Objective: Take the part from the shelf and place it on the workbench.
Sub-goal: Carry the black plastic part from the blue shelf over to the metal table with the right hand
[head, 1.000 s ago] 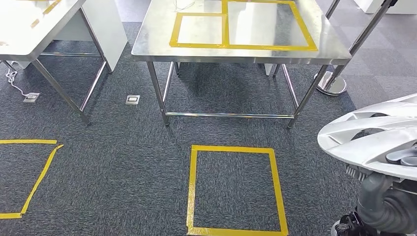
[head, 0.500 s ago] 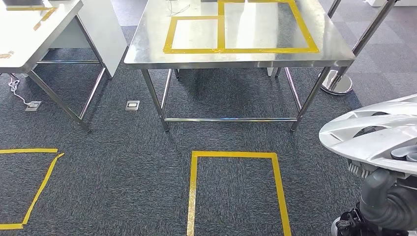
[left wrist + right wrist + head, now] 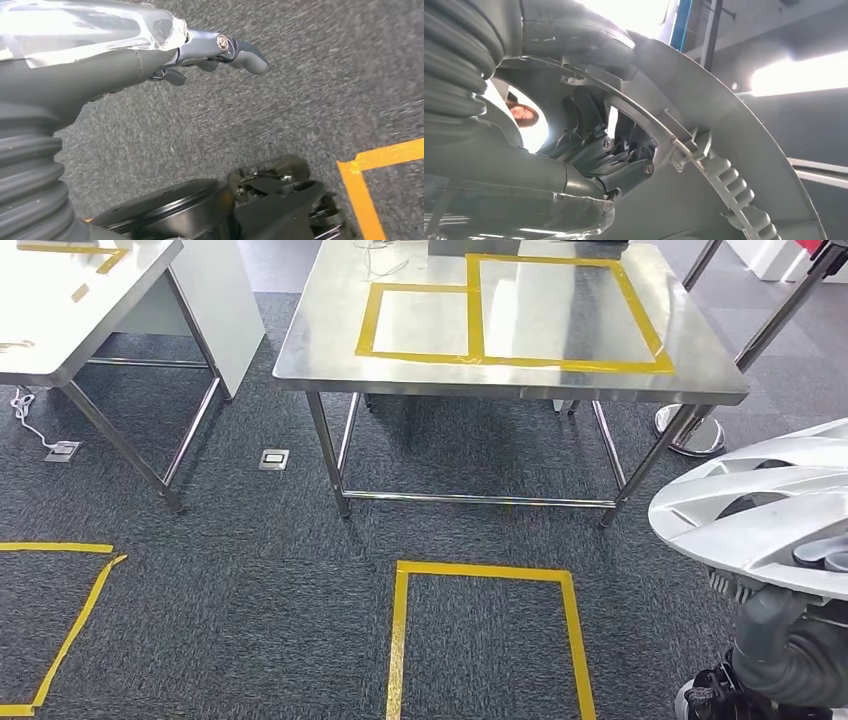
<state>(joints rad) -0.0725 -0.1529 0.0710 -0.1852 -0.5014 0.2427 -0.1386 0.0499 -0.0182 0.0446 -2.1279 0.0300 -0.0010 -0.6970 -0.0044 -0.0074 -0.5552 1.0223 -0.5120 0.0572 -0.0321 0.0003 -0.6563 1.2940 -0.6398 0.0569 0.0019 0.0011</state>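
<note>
Both hands differ: right fingers (image 3: pixel 589 145) grip the silver part (image 3: pixel 760 510); left fingers (image 3: pixel 235 50) hang loosely extended, empty.

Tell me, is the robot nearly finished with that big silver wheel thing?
Partly. Done: the silver plastic wheel cover is off the shelf and the right hand grips it. In hand: carrying it toward the shiny steel workbench. Left: reach the bench and set it down; its yellow tape rectangles have nothing in them. The left hand holds nothing.

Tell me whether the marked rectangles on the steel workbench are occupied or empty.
Empty. Both yellow tape rectangles on the workbench enclose bare steel; the silver wheel cover is in the right hand.
</note>
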